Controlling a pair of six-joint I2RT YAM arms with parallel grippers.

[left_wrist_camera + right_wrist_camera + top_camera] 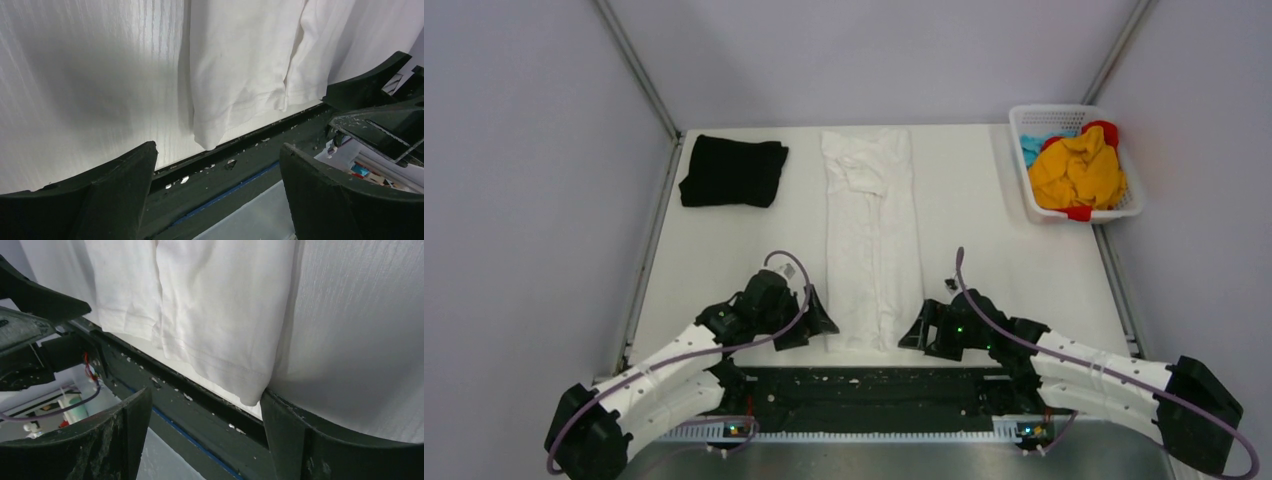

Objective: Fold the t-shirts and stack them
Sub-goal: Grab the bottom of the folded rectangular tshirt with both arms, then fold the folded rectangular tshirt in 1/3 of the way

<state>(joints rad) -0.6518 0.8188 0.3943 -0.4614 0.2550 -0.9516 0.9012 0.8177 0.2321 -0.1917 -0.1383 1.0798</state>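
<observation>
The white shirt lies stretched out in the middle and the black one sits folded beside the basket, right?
No. The top view shows the black shirt folded at the far left, the basket at the far right. The white shirt does lie in the middle.

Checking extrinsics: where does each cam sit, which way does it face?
Top external: above and behind the robot, looking down on the white table; left gripper and right gripper show, flanking the long folded white cloth t-shirt; folded black cloth t-shirt far left, white plastic lattice basket far right.
Left wrist: low at the table's near edge, facing that t-shirt's hem; own open fingers at bottom.
Right wrist: mirrored, same hem; own open fingers at bottom.
Shared: both wrist views see that hem and the other gripper.
</observation>
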